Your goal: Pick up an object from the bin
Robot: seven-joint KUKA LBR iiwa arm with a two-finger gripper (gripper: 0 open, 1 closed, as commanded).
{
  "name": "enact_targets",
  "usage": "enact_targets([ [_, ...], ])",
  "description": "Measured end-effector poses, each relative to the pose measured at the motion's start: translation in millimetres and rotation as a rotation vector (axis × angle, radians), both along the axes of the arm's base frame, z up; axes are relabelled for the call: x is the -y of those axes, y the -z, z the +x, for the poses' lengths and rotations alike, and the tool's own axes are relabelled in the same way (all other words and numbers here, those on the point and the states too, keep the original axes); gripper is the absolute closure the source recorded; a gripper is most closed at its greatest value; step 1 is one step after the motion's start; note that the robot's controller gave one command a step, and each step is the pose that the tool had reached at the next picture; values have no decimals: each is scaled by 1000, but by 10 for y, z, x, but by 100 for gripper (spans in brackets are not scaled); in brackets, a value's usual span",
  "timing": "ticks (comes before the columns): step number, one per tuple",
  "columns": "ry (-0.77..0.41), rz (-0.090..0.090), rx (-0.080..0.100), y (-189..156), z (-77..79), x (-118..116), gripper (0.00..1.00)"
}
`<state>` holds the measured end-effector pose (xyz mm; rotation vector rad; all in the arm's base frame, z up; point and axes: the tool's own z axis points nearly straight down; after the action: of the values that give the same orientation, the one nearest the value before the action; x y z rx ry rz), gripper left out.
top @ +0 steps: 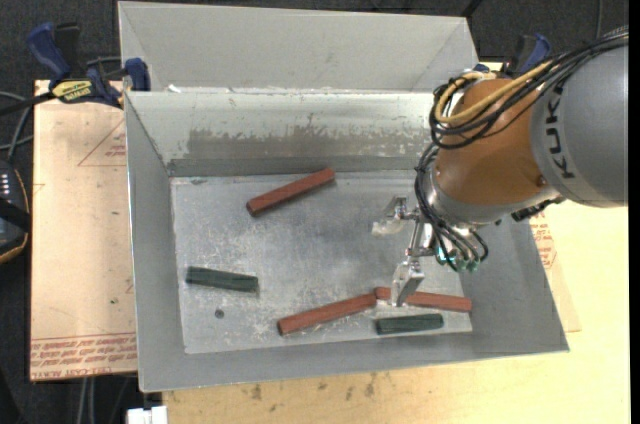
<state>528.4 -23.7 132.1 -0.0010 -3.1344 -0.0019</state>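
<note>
My gripper [403,289] hangs low at the bin's front right, its fingertips right over the spot where two red-brown bars meet. One long red-brown bar [326,313] runs from there toward the front middle. A shorter red-brown bar [437,301] reaches right from the fingertips. A dark green bar [408,322] lies just in front of them, near the front wall. The fingers stand wide apart, and nothing shows between them.
Another red-brown bar [291,192] lies tilted at the back middle of the bin floor. A second dark green bar [221,280] rests at the front left. The arm's orange cover and cables hang over the bin's right side.
</note>
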Motion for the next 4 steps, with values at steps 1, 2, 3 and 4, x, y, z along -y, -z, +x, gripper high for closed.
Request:
enact_targets([
  [1,-1,0,7,-34,19,0,0],
  [2,-191,0,16,502,-394,-18,100],
  [3,-191,-1,17,502,-393,-18,100],
  [4,-192,0,18,475,-390,-21,100],
])
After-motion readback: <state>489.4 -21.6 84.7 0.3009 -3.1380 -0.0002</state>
